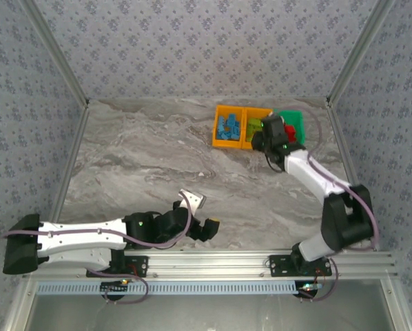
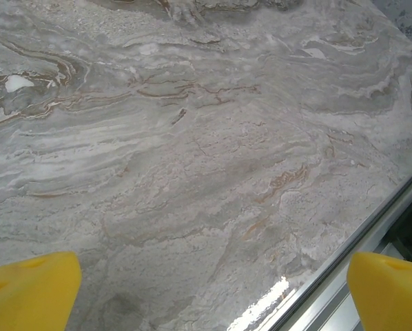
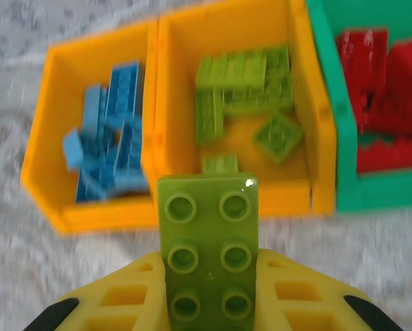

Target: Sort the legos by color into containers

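Left to right. At the near left of the marble tabletop (image 1: 158, 152) we are seeing the left arm lying low along the near edge. Its left end effector (image 1: 200, 215) is pointing toward the middle of the tabletop. In the left wrist view the left end effector (image 2: 209, 296) is standing wide apart, and its yellow fingertips (image 2: 30, 289) are holding nothing over bare marble (image 2: 192, 138).

At the far right we are looking at three bins sitting side by side, their walls touching. The left orange bin (image 1: 218, 127) (image 3: 44, 138) is holding the blue legos (image 3: 113, 138) in a loose pile. The middle orange bin (image 1: 258, 110) (image 3: 299, 103) is holding the lime green legos (image 3: 244, 83), with one square piece lying tilted near its near wall.

The right arm is reaching from the near right toward these bins, and its right end effector (image 1: 271, 131) is hovering at the middle bin. In the right wrist view the right end effector (image 3: 209, 303) is clamping a lime green brick (image 3: 208, 255), studs facing the camera. The brick's far end is lining up with the near wall of the middle orange bin.

The green bin (image 1: 295, 117) (image 3: 323, 103) is sitting at the far right, holding the red legos (image 3: 378, 83).
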Motion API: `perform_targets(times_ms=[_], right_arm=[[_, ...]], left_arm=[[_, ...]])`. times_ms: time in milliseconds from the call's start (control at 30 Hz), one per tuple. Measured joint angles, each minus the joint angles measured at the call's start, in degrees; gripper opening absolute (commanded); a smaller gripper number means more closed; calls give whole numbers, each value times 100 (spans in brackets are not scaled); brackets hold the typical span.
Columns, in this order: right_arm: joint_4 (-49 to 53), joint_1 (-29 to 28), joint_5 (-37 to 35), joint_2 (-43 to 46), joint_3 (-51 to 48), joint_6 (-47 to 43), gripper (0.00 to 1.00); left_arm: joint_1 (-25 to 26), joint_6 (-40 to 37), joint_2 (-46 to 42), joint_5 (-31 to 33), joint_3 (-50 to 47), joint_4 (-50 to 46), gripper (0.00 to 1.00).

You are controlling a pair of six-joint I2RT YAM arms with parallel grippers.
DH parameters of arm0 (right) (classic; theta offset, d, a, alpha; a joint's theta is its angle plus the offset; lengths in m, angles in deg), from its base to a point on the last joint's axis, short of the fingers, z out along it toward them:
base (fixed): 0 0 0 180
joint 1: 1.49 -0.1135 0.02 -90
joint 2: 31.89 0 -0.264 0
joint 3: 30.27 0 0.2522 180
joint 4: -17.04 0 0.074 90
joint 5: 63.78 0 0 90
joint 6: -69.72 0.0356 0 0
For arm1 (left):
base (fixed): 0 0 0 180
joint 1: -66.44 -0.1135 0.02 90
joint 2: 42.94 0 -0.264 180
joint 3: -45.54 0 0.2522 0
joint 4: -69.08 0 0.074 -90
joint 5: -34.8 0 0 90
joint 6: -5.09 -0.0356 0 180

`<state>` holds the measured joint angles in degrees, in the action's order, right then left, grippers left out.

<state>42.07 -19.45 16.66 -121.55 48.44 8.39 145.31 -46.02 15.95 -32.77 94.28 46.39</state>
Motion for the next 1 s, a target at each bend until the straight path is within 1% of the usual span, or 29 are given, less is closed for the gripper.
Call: perform_targets(times_ms=[100, 200, 267, 333, 433, 600, 667, 767, 867, 933, 1000], right_arm=[[-107, 197, 37, -815, 793, -2, 29], [7, 302, 101, -1652, 1670, -31, 32], [118, 326, 146, -2168, 2267, -79, 37], [264, 326, 190, -2531, 2704, -125, 46], [492, 308, 232, -2699, 2946, -122, 53], [793, 297, 232, -2601, 2933, -114, 54], [848, 280, 223, -2326, 2658, -131, 55], [791, 245, 96, -1292, 1655, -160, 57], [621, 205, -164, 330, 313, -225, 64], [568, 197, -428, 1478, -404, -291, 72], [463, 214, -726, 2389, -935, -374, 80]], left_arm=[[0, 133, -238, 116, -7, -61, 99], [0, 313, -673, 278, -114, -142, 99], [0, 428, -962, 409, -221, -245, 98], [0, 564, -1196, 579, -313, -428, 98], [-9, 734, -1305, 850, -330, -756, 98], [-162, 807, -1032, 1051, -302, -1202, 98], [-229, 697, -905, 1088, -289, -1270, 97], [-463, 343, -857, 1165, -271, -1294, 98], [-1047, -195, -866, 1213, -208, -1272, 99], [-1580, -660, -929, 1279, -190, -1145, 99], [-2015, -1104, -1016, 1370, -192, -1001, 99]])
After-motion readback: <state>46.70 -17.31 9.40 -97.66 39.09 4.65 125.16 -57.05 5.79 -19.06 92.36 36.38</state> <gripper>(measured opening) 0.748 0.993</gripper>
